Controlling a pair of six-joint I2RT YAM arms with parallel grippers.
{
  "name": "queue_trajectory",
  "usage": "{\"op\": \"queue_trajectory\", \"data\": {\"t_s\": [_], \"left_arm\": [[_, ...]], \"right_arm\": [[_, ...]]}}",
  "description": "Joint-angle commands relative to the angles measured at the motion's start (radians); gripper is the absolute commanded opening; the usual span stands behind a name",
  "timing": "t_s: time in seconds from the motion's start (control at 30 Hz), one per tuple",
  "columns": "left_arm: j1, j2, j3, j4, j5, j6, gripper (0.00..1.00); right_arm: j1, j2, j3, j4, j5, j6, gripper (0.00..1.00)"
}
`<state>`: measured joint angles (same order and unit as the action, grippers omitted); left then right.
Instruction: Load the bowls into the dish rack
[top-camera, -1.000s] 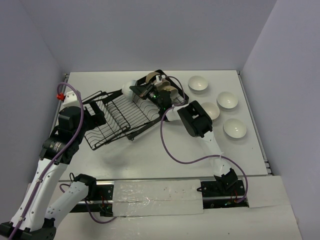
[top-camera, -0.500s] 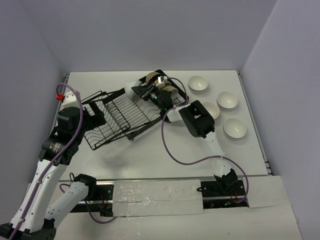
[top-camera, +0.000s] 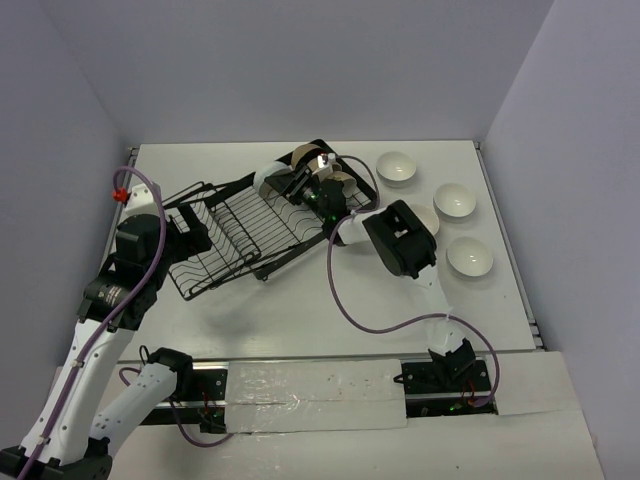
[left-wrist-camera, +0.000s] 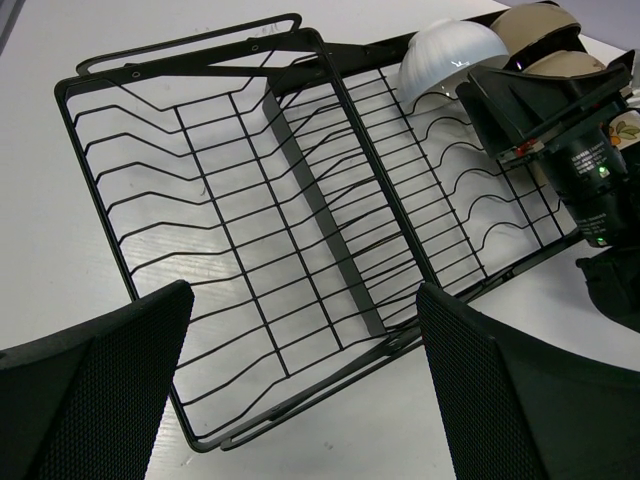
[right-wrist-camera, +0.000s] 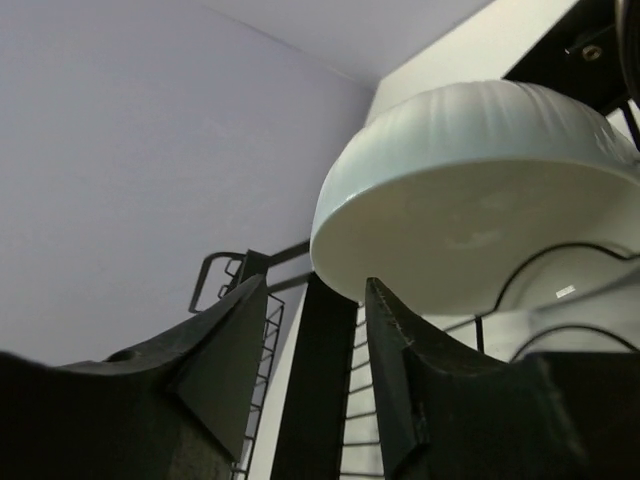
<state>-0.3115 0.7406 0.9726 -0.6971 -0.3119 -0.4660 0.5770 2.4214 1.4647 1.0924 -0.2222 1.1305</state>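
The white table (top-camera: 290, 310) is boxed in by pale lilac walls (top-camera: 300, 70) on three sides. The rack (top-camera: 225, 240) lies askew near the middle. The right gripper (right-wrist-camera: 316, 288) has its fingers a little apart at the rim of a white bowl (right-wrist-camera: 470, 190) standing in the far tines (tan bowls (top-camera: 312, 156) just beside it); whether it pinches the bowl, I cannot tell. The left gripper (left-wrist-camera: 305, 295) hangs spread wide over the rack's left section. More bowls (top-camera: 454, 200) sit on the table to the right.

The dish rack (top-camera: 235, 235) lies centre-left on the table (top-camera: 300, 305); bowls (top-camera: 272, 177) stand in its upper-right end; four loose bowls (top-camera: 455, 201) sit further right.
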Motion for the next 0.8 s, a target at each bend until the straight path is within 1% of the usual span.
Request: {"op": "queue_trajectory", "data": {"t_s": [0.0,0.13,0.17,0.27,0.3,0.33,0.37,0.4,0.47,0.5,0.53,0.57,0.63,0.67,0.7,0.77], "left_arm": [[-0.003,-0.018,0.029,0.004,0.007,-0.005,0.99],[-0.003,-0.024,0.028,0.005,0.007,-0.008,0.99],[-0.003,-0.027,0.028,0.007,0.007,-0.007,0.99],[-0.003,-0.029,0.031,0.013,0.005,-0.003,0.99],[-0.003,-0.029,0.034,0.018,0.005,-0.002,0.99],[-0.003,-0.029,0.035,0.022,0.007,-0.002,0.99],[-0.003,-0.030,0.035,0.027,0.008,0.000,0.99],[-0.003,-0.027,0.037,0.034,0.008,0.001,0.99],[-0.003,-0.023,0.038,0.044,0.011,0.001,0.99],[-0.003,-0.018,0.041,0.048,0.014,0.000,0.99],[-0.003,-0.015,0.041,0.057,0.022,0.001,0.99],[-0.003,-0.009,0.043,0.059,0.026,0.000,0.99],[-0.003,-0.004,0.048,0.068,0.033,-0.002,0.99],[-0.003,-0.003,0.048,0.073,0.040,-0.002,0.99],[-0.003,0.000,0.046,0.077,0.040,0.000,0.99],[-0.003,0.002,0.043,0.088,0.046,0.001,0.99]], "right_arm": [[0.012,-0.154,-0.043,-0.035,0.038,-0.095,0.53],[0.030,-0.266,-0.124,-0.084,0.081,-0.184,0.56],[0.032,-0.315,-0.150,-0.127,0.090,-0.199,0.57],[0.035,-0.395,-0.193,-0.199,0.093,-0.267,0.58],[0.035,-0.457,-0.201,-0.279,0.089,-0.288,0.59],[0.035,-0.493,-0.208,-0.329,0.092,-0.343,0.59],[0.035,-0.568,-0.222,-0.382,0.099,-0.374,0.60],[0.035,-0.603,-0.225,-0.504,0.128,-0.443,0.61],[0.021,-0.707,-0.234,-0.629,0.158,-0.503,0.64],[0.011,-0.740,-0.240,-0.745,0.171,-0.547,0.64],[0.000,-0.777,-0.250,-0.799,0.205,-0.569,0.66],[-0.032,-0.845,-0.273,-0.906,0.219,-0.586,0.66],[-0.077,-0.912,-0.297,-1.011,0.289,-0.635,0.67],[-0.103,-0.977,-0.326,-1.058,0.309,-0.649,0.68],[-0.156,-1.007,-0.343,-1.145,0.326,-0.679,0.68],[-0.213,-1.108,-0.406,-1.221,0.395,-0.712,0.69]]}}
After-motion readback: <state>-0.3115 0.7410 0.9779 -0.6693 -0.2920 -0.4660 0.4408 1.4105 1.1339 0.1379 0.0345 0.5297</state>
